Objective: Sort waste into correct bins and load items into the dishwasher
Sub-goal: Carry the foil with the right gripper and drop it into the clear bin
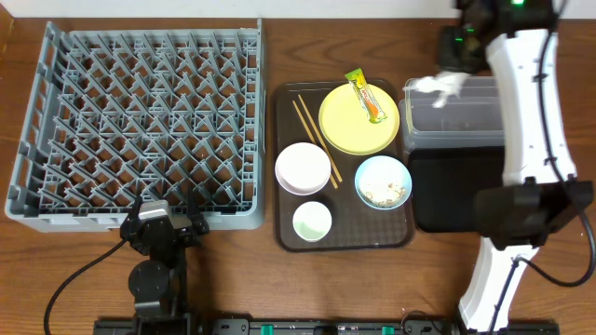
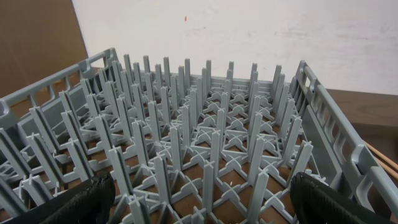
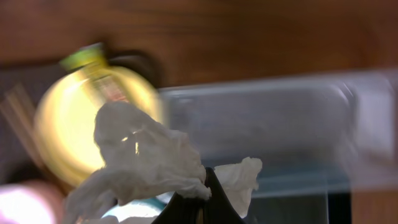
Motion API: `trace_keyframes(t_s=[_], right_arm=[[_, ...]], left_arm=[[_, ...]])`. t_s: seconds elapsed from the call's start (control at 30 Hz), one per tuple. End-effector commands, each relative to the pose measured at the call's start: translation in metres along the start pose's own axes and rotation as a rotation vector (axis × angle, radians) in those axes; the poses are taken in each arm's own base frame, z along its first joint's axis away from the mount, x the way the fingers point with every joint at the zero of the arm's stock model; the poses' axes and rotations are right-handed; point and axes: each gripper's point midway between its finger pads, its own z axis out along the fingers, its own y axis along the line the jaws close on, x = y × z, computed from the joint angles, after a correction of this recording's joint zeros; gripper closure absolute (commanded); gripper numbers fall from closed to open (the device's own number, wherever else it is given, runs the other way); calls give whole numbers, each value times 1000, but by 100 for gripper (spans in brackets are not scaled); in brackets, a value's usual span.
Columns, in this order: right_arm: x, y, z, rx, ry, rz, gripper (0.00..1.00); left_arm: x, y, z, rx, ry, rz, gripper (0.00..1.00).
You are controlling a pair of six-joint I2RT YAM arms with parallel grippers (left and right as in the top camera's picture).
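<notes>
My right gripper (image 3: pixel 202 202) is shut on a crumpled white paper scrap (image 3: pixel 146 155) and holds it over the left end of the clear plastic tub (image 1: pixel 456 116); the scrap also shows from overhead (image 1: pixel 440 87). The black tray bin (image 1: pixel 452 191) lies in front of the tub. The yellow plate (image 1: pixel 358 121) carries the green-yellow wrapper (image 1: pixel 366 97). Chopsticks (image 1: pixel 315 138), a white bowl (image 1: pixel 303 167), a light blue bowl (image 1: pixel 383 182) with rice crumbs and a small cup (image 1: pixel 312 221) sit on the brown tray (image 1: pixel 284 237). My left gripper (image 2: pixel 199 208) is open over the near edge of the grey dish rack (image 1: pixel 140 121).
The brown tray lies between the rack and the bins. My right arm (image 1: pixel 526 121) reaches across the tub and black tray. Cables (image 1: pixel 74 279) run along the table's front edge by the left arm's base.
</notes>
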Motion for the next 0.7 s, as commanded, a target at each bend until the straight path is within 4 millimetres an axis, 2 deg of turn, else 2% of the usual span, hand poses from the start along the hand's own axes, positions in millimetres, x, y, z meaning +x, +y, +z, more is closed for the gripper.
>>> trace_keyframes(t_s=[0.0,0.1,0.2,0.23,0.27,0.3,0.33,0.43,0.53,0.63,0.67], right_arm=[[8,-38,40,105,62,252,98],[17,-55,65,128,99,350,98],[27,-59,83,110,137,371,98],[28,-58,87,99,143,374,85],[28,-56,88,82,145,364,60],[26,-52,89,56,142,342,30],[21,-46,87,16,131,313,19],[6,-27,75,-101,83,246,17],[-13,-4,49,-220,11,151,23],[-26,32,19,-358,-60,-2,27],[-28,49,8,-407,-84,-70,28]], left_arm=[[18,1,2,-4,41,18,9],[18,1,2,-4,41,18,9],[18,1,2,-4,41,18,9],[18,1,2,-4,41,18,9],[18,1,2,-4,41,18,9],[18,1,2,-4,41,18,9],[18,1,2,-4,41,18,9],[18,1,2,-4,41,18,9],[18,1,2,-4,40,18,9],[18,1,2,-4,41,18,9],[18,1,2,-4,41,18,9]])
